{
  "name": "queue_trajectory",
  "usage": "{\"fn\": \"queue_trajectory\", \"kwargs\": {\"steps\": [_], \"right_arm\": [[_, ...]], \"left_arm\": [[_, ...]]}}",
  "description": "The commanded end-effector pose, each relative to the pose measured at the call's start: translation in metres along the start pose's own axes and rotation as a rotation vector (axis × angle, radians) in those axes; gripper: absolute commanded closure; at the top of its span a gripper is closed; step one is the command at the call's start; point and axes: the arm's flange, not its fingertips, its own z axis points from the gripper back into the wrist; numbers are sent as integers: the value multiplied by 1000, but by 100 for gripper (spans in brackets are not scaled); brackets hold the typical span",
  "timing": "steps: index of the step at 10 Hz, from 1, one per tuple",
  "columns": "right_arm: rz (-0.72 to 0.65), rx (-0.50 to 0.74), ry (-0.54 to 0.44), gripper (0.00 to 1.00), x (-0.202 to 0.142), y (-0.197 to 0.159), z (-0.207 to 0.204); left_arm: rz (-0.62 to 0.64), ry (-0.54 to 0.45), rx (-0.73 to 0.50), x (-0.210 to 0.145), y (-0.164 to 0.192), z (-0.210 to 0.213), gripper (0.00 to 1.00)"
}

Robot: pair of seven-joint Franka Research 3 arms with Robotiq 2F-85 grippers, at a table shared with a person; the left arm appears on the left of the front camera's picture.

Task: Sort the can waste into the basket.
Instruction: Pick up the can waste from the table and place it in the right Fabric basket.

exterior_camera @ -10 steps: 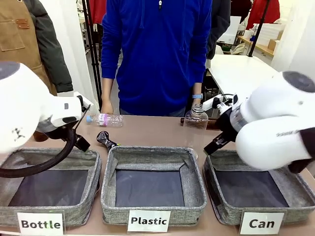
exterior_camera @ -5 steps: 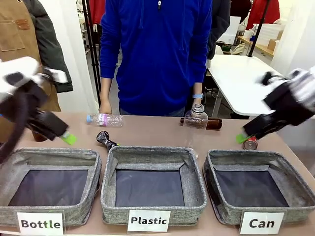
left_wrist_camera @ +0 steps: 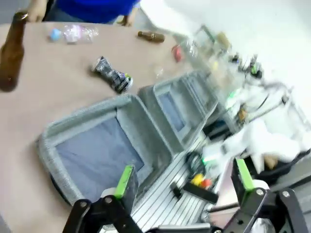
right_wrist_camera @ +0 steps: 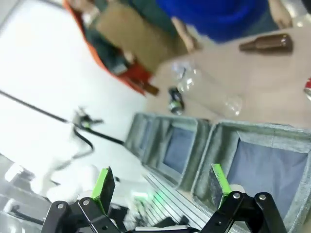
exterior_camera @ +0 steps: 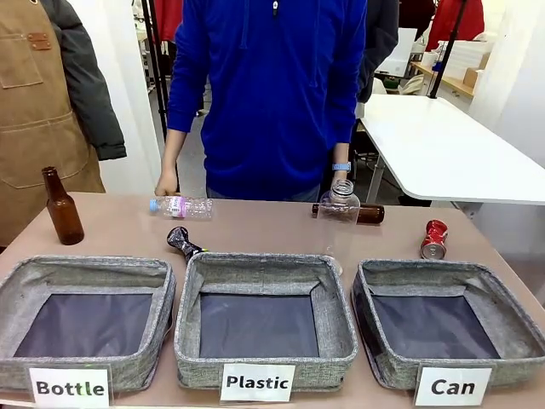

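Behind the Can basket (exterior_camera: 430, 274), red crushed can (exterior_camera: 434, 239) sits near its far rim, dark crushed can (exterior_camera: 182, 242) well left of it, both arms just pulled back, left gripper (left_wrist_camera: 184, 177) and right gripper (right_wrist_camera: 161, 178) wide open, empty: sorting not started.
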Motion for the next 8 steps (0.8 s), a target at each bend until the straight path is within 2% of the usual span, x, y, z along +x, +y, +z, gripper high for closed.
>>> {"fn": "queue_trajectory", "kwargs": {"steps": [1,2,3,4,5,8], "right_arm": [[-35,83,-107,0,-11,-35,14],[-77,83,-196,0,-21,-49,29],[-112,47,-250,0,-30,-57,37],[-74,64,-147,0,-15,-38,35],[-74,64,-147,0,-15,-38,35],[-74,64,-147,0,-15,-38,35]], "left_arm": [[125,-226,-117,-6,39,-9,0],[234,-329,-96,-13,55,-7,0],[286,-384,-61,-27,58,-16,0],[325,-415,24,-33,55,-28,0],[271,-332,-67,-16,68,21,0],[271,-332,-67,-16,68,21,0]]}}
